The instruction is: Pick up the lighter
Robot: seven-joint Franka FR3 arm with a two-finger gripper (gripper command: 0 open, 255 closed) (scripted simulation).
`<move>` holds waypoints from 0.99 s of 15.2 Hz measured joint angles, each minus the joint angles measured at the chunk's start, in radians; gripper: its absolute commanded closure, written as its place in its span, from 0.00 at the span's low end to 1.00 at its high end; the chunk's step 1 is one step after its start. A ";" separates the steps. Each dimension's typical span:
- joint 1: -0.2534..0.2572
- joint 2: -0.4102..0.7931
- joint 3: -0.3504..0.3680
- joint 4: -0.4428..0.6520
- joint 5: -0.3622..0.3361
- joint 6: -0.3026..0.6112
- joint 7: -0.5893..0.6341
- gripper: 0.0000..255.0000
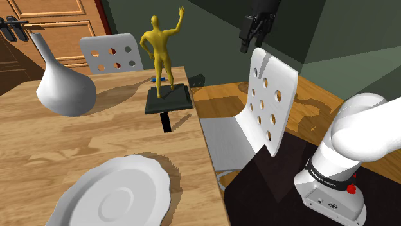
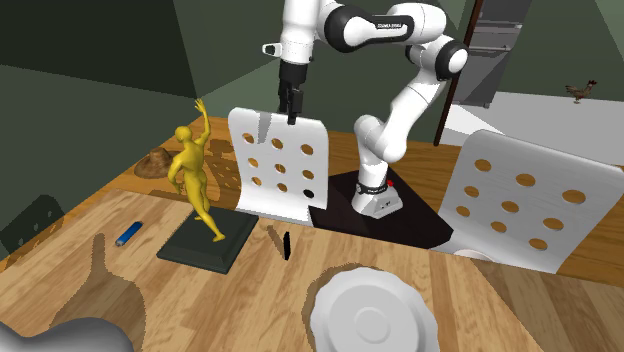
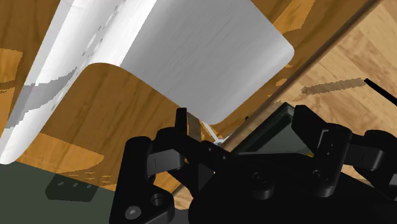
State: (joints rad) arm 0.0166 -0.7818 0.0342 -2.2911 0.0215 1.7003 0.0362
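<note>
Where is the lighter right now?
In the second exterior view the blue lighter lies on the wooden table, left of the dark base under the yellow figurine, apart from it.

We see the gripper (image 1: pixel 249 45) hanging above the top edge of a white chair (image 1: pixel 273 103) beside the wooden table (image 1: pixel 77 144). On the table stand a yellow figurine (image 1: pixel 160 48) on a dark base (image 1: pixel 168 99), a small black block (image 1: pixel 166 122) upright just before it, a grey vase (image 1: pixel 64 86) and a white plate (image 1: pixel 115 196)
</note>
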 measured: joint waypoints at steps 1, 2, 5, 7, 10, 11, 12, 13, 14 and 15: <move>0.000 0.000 0.000 0.000 0.000 0.000 0.000 0.00; 0.002 0.009 0.010 0.002 0.005 0.005 0.011 0.00; 0.014 0.045 0.067 -0.005 0.030 0.036 0.076 0.00; 0.020 0.082 0.107 0.004 0.045 0.056 0.123 0.00; 0.031 0.139 0.171 0.020 0.066 0.085 0.199 0.00; 0.033 0.160 0.191 0.025 0.072 0.097 0.223 0.00; 0.038 0.178 0.217 0.026 0.080 0.110 0.253 0.00; 0.039 0.212 0.242 0.043 0.083 0.124 0.281 0.00; 0.041 0.231 0.261 0.052 0.086 0.129 0.305 0.00; 0.042 0.260 0.283 0.065 0.088 0.142 0.333 0.00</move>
State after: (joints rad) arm 0.0588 -0.5216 0.3176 -2.2262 0.1095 1.8421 0.3689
